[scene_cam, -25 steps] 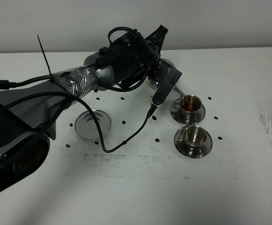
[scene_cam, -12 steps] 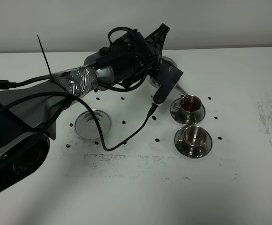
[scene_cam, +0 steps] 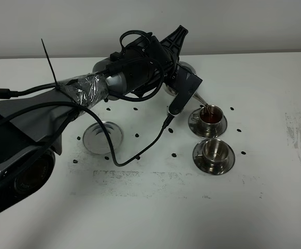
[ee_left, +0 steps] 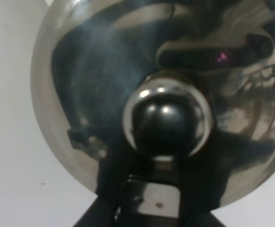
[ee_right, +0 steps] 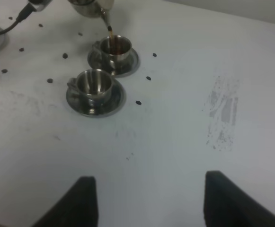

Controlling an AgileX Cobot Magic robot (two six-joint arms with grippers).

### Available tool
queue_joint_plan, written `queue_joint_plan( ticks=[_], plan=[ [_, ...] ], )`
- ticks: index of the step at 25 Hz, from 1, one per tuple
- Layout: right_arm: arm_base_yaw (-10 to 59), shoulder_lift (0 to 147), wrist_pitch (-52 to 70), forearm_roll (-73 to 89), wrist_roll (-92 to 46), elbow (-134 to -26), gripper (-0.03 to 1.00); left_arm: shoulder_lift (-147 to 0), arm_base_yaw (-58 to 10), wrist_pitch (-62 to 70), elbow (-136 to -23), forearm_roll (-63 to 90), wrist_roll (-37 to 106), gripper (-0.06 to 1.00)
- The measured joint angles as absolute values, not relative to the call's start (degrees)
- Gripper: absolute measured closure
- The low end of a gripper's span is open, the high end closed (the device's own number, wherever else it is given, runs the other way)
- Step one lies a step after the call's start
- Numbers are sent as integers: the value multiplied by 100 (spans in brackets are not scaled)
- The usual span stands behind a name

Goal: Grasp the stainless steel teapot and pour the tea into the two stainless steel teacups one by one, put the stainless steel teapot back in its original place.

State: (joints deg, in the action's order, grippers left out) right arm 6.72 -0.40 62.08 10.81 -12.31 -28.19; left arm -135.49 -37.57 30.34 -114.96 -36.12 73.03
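Observation:
My left gripper [scene_cam: 177, 78] reaches across the table, shut on the stainless steel teapot [scene_cam: 186, 68], which it holds tilted over the farther stainless steel teacup [scene_cam: 212, 115]. Most of the pot is hidden behind the arm. Its thin spout [ee_right: 106, 18] lets a stream of dark tea [ee_right: 110, 31] fall into that cup [ee_right: 114, 47]. The nearer teacup [ee_right: 93, 84] stands on its saucer [scene_cam: 214, 160] and looks empty. The left wrist view is filled by the pot's lid and knob [ee_left: 165, 120]. My right gripper [ee_right: 151, 201] hovers open, well short of the cups.
The flat steel disc [scene_cam: 102, 136] lies bare on the left part of the white table, partly crossed by a black cable [scene_cam: 140, 153]. Small black dots mark the table around the cups. A scuffed grey patch [scene_cam: 298, 137] is at the right.
The left gripper and teapot have stayed almost still over the farther cup. The right gripper and cups have not moved.

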Motion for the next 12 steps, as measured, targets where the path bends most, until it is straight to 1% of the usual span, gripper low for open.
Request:
queue_joint_plan(
  ticks=[12],
  plan=[
    [672,-40,6208,1081,-1231,-2819,49,-13549,-3757,3002,-11496,-3626,7303,76]
  ],
)
